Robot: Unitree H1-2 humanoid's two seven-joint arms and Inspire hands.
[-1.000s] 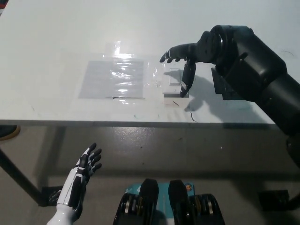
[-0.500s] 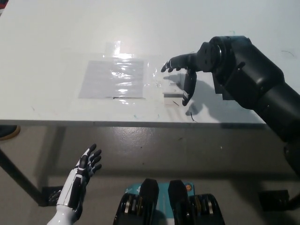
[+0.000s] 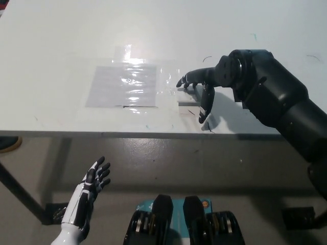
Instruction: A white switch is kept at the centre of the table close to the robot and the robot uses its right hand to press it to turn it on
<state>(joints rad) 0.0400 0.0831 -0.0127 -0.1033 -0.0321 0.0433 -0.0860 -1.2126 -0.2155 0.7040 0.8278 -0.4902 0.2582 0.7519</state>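
At frame centre, the white switch [image 3: 187,98] is overhung by the open right hand [image 3: 200,88]; a sideways slip could miss the press. The open left hand [image 3: 91,185] is held lower left.

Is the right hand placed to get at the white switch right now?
Probably yes: the right hand is directly over the white switch, covering most of it, with nothing between them.
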